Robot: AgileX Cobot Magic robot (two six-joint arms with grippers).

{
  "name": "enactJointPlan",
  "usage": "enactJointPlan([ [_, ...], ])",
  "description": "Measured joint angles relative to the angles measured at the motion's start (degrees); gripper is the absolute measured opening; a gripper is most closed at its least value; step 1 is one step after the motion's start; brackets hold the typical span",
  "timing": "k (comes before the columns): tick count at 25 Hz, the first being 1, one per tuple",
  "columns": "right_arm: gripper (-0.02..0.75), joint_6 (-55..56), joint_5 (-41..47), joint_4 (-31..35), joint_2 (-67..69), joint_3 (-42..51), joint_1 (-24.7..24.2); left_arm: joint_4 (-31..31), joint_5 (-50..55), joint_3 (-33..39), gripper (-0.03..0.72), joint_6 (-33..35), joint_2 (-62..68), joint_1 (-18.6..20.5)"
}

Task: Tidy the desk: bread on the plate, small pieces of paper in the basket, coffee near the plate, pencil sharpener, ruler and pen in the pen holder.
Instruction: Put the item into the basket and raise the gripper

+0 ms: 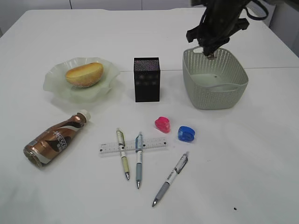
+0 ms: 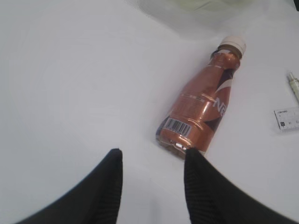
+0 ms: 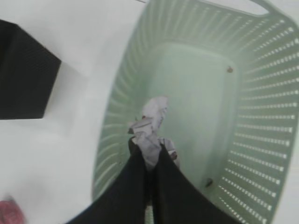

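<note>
Beside the basket [image 1: 215,88] stand pen holder [image 1: 147,79] and 2 sharpeners [image 1: 162,124].

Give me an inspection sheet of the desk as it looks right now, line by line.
Surface: white table, a small dark speck near the front right.
Job's things: bread on the plate; coffee bottle lying on its side in front of the plate; ruler lying under two pens, third pen apart; pink sharpener and blue sharpener on the table; pen holder upright; basket at right.
Clutter: nothing seen.
Grippers: left gripper open, empty, near the bottle's base; right gripper shut on crumpled paper above the basket.
Cables: dark cable on the right arm, top right.
Surroundings: pale wall panels behind.
</note>
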Motion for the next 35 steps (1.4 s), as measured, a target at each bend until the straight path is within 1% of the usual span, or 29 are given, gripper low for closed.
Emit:
enactJointPlan([
  [7,0.013,0.5,0.2,-0.7,0.0,0.0,-4.5,0.0,2.2,0.0,0.318,0.0,0.0,0.0],
  [10,0.013,0.5,0.2,-1.0,0.0,0.0,-5.2,0.0,2.2,0.0,0.318,0.0,0.0,0.0],
  [25,0.021,0.5,0.2,-0.4,0.0,0.0,-5.3,0.0,3.3,0.0,0.318,0.0,0.0,0.0],
  [27,0.045,0.5,0.2,-0.4,0.0,0.0,-5.3,0.0,3.3,0.0,0.318,0.0,0.0,0.0],
  [29,0.091,0.5,0.2,-0.3,0.0,0.0,-5.3,0.0,3.5,0.0,0.318,0.0,0.0,0.0],
  [32,0.198,0.5,0.2,-0.2,0.2,0.1,-5.3,0.0,3.5,0.0,0.318,0.0,0.0,0.0],
  [35,0.283,0.5,0.2,0.9,0.2,0.6,-5.3,0.0,3.5,0.0,0.318,0.0,0.0,0.0],
])
